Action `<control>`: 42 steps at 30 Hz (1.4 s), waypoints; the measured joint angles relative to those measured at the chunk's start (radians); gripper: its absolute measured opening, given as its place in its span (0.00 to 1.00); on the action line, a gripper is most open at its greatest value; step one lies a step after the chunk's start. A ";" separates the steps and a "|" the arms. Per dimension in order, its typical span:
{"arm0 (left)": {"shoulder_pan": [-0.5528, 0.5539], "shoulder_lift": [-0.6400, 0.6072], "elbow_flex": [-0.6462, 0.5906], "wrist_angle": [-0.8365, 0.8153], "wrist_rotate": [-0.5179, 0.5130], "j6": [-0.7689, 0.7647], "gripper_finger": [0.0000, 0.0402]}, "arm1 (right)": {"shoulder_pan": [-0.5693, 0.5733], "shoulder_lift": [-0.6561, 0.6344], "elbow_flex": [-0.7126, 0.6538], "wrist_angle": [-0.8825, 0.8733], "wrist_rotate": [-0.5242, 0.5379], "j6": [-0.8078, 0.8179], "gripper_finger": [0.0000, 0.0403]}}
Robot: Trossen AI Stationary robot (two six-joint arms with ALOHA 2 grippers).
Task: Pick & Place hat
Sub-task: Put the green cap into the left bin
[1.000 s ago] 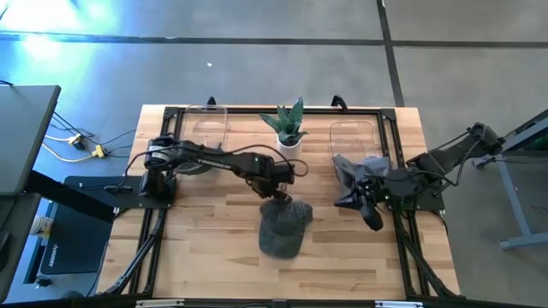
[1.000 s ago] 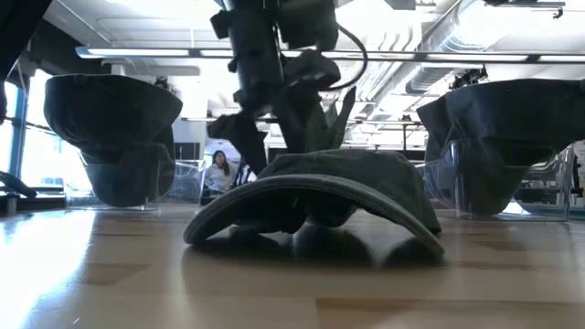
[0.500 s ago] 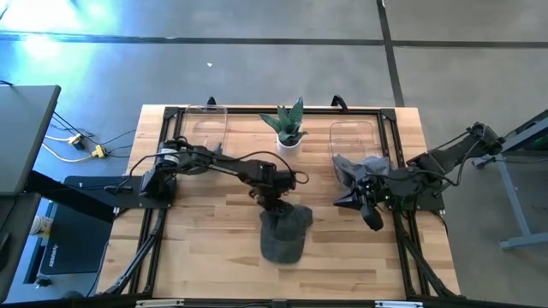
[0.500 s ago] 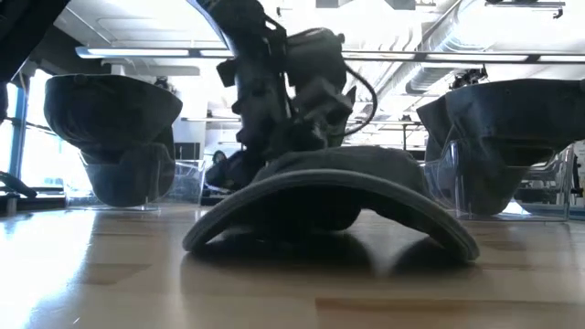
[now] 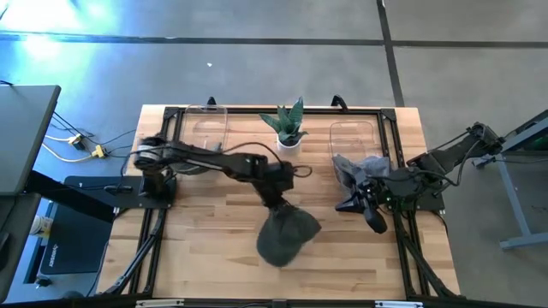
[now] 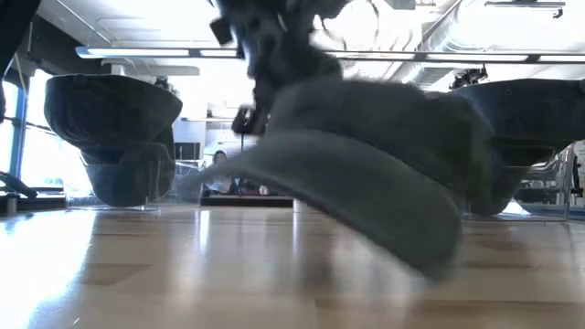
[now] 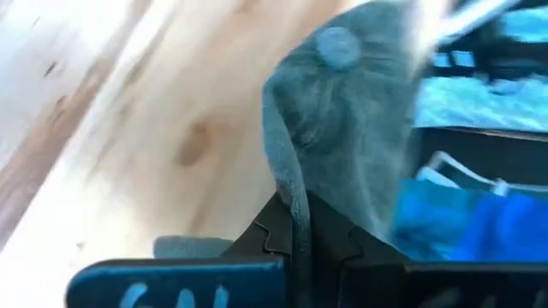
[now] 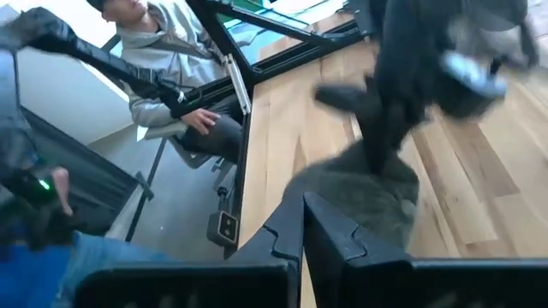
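Item 1, left gripper [image 7: 295, 235]: fingers closed hard together on a fold of grey cloth, no gap visible between them in the left wrist view. I read this as a pinch on the rear edge of the hat [image 5: 285, 237], opposite the brim. Held there, I judge, so the crown hangs free and can be dropped over a stand.

Item 2, hat: grey cap, button on top visible in the left wrist view. From overhead it sits at table centre toward the near edge, directly under the left gripper [image 5: 276, 204]. In the low view the hat [image 6: 366, 164] is tilted with its brim dipping toward the boards; whether the brim tip touches the table [image 5: 197, 257] I cannot tell.

Item 3, right gripper [image 5: 364, 208]: parked at the right side of the table, well apart from the hat. In its own wrist view the fingers meet with nothing between them. Waiting arm.

Item 4, clear stands: left stand [image 6: 119, 178] and right stand [image 6: 512, 178] each carry a dark hat. These look like the likely destinations, which I take to explain the lift.

Item 5, potted plant [image 5: 289, 127]: back centre of the table, between the stands, near the left arm's path.

Item 6, a person [image 8: 184, 73], seated beyond the table, seen in the right wrist view.
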 joint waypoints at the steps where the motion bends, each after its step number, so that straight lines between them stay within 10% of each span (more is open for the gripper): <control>1: -0.005 -0.030 0.000 0.005 0.004 0.012 0.02 | 0.000 0.000 0.000 -0.004 -0.002 -0.007 0.01; 9: -0.031 -0.193 0.000 0.170 0.000 0.071 0.01 | -0.011 0.015 0.000 0.010 0.116 -0.047 0.08; 16: -0.055 -0.228 -0.003 0.263 0.008 0.067 0.01 | -0.077 0.095 0.000 0.021 0.096 -0.097 0.38; 23: -0.056 -0.233 -0.001 0.281 -0.009 0.067 0.01 | -0.117 0.204 0.000 0.280 -0.182 -0.212 0.66; 33: -0.055 -0.291 0.000 0.254 -0.032 0.090 0.01 | -0.113 0.337 0.000 0.295 -0.124 -0.150 0.67; 42: -0.062 -0.335 0.002 0.228 -0.035 0.101 0.01 | -0.081 0.184 0.000 0.342 -0.066 -0.205 0.66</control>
